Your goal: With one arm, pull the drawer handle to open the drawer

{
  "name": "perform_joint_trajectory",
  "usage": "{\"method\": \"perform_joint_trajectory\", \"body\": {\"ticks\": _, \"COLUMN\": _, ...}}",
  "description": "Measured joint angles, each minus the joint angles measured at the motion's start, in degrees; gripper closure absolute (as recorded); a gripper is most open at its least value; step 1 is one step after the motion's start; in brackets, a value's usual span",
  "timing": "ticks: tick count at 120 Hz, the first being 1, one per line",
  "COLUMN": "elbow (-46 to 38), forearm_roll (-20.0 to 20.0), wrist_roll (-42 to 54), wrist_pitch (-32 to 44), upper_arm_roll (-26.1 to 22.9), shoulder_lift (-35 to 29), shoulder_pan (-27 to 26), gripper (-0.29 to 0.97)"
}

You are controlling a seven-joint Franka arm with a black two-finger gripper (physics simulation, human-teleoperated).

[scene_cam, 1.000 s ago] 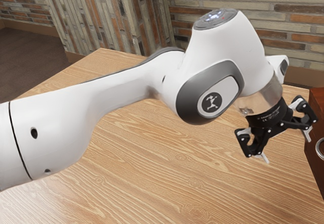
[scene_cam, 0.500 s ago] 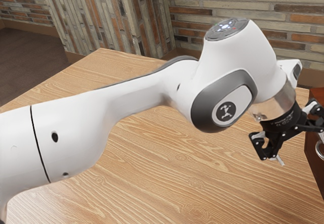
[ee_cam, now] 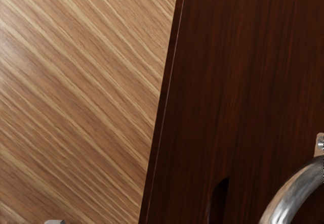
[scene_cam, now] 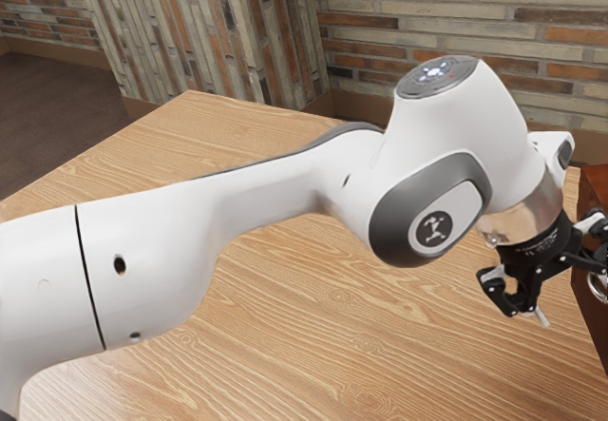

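There is 1 arm (scene_cam: 237,221), 1 pincer (scene_cam: 570,283) with 2 fingers, 1 bench (scene_cam: 313,345), 1 drawer (scene_cam: 596,340) and 1 handle (scene_cam: 598,286).

Nearest in the exterior view is the arm's thick white link, low at the exterior view's left, lying over the bench's near side. It rises across the light wood-grain bench to a rounded grey-and-white joint. From there the black pincer hangs just above the bench top, close to the bench's edge at the exterior view's right.

The pincer stands wide, gripping nothing. Its 2 fingers (scene_cam: 508,293) are well apart, 1 on the bench side and 1 up against the dark drawer front. Whether that finger touches the front or the handle cannot be told.

The drawer is a dark red-brown wooden piece standing on the bench at that same edge, cut by the picture's border. Its silver handle sits on the front facing the arm, just beside the pincer.

In the wrist view the drawer front (ee_cam: 243,82) is close under the hand, with the curved metal handle (ee_cam: 296,193) beside a strip of bench (ee_cam: 76,82). Whether the drawer is pulled out at all cannot be told.

Farthest back are a brick wall (scene_cam: 475,3) and dark floor (scene_cam: 47,98).
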Motion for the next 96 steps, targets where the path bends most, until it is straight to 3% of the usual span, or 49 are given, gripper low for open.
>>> {"method": "perform_joint_trajectory", "body": {"ticks": 31, "elbow": -2.2, "forearm_roll": 0.1, "wrist_roll": 0.0, "wrist_pitch": 0.1, "upper_arm_roll": 0.0, "shoulder_lift": -1.8, "shoulder_pan": 0.1, "gripper": 0.33}}
{"method": "perform_joint_trajectory", "body": {"ticks": 96, "elbow": -10.3, "forearm_roll": 0.4, "wrist_roll": 0.4, "wrist_pitch": 0.2, "upper_arm_roll": 0.5, "shoulder_lift": -8.2, "shoulder_pan": 1.3, "gripper": 0.35}}
